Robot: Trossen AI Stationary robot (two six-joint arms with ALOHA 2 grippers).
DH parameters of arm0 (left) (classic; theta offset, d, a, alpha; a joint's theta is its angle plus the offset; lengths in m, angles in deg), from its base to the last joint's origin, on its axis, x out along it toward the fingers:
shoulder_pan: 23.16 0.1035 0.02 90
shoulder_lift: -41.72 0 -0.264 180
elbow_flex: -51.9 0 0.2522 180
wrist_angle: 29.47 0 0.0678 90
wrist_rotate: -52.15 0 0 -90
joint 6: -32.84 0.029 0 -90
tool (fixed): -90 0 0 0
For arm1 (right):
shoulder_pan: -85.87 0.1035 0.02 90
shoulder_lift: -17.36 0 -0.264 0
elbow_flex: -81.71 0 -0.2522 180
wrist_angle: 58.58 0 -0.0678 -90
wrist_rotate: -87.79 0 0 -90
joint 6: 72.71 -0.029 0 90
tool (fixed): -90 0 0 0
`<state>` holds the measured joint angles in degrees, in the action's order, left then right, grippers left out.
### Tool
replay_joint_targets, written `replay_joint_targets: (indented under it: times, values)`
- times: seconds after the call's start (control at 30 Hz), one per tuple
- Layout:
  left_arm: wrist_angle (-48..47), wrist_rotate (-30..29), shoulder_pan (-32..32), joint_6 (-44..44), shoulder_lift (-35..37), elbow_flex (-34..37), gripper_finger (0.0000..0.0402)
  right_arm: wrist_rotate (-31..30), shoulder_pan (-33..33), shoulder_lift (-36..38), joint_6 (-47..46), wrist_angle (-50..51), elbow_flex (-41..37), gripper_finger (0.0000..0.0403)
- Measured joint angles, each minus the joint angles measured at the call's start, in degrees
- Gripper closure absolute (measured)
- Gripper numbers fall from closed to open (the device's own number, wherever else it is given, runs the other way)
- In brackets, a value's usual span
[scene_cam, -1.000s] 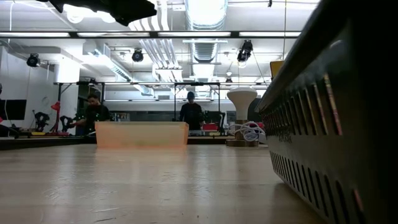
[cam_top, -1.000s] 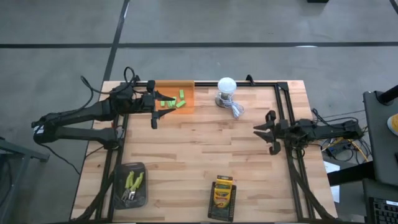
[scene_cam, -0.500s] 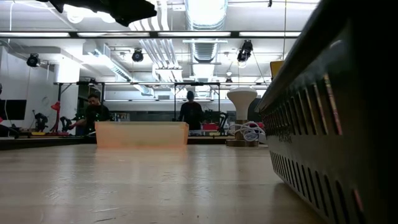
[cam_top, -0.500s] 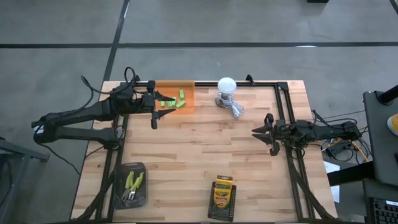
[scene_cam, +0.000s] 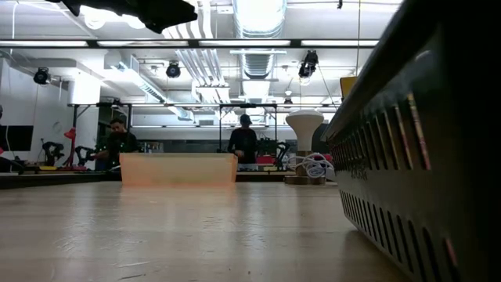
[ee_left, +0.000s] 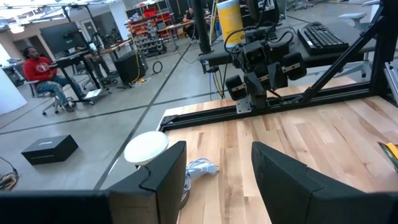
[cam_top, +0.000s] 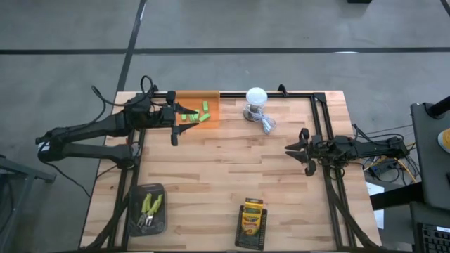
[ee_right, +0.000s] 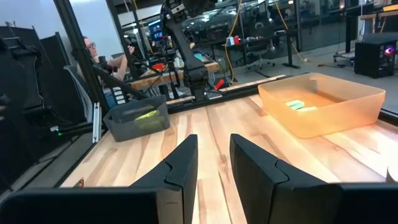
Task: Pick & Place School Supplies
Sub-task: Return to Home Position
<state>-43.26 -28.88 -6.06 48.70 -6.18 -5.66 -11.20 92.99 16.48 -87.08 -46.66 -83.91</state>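
Pale wooden table (cam_top: 232, 165) bears a yellow-and-green crayon box (cam_top: 252, 218) inside a black bin (cam_top: 250, 245); left gripper (cam_top: 176, 128) and right gripper (cam_top: 295, 150) hover well apart, jaws spread, empty.

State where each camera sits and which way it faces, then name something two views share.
High view: overhead, straight down on the light wooden table; both dark arms, left end effector and right end effector.
Low view: table height, level towards the translucent orange plastic bin; a dark arm part at top.
Left wrist view: on that wrist, faces the right arm; own open fingers.
Right wrist view: on that wrist, faces the orange bin; own fingers.
Shared: high and low show the white round bulb-like object.
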Motion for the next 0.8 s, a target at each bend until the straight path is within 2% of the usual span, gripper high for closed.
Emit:
replay_joint_targets:
  times: [0.2,0.37,0.63,0.8]
  values:
    - [-0.6,-0.1,0.0,0.6,0.1,0.0,0.0213,0.0,0.0,0.0,0.0,0.0,0.0,0.0312]
    - [-3.1,-8.2,0.3,4.3,1.5,0.1,0.0213,0.0,0.0,0.0,0.0,0.0,0.0,0.0312]
    - [-17.3,-10.0,0.3,-9.4,5.4,0.0,0.0213,0.0,0.0,0.0,0.0,0.0,0.0,0.0312]
    - [-19.2,-9.3,0.2,-13.1,9.8,1.1,0.0213,0.0,0.0,0.0,0.0,0.0,0.0,0.0312]
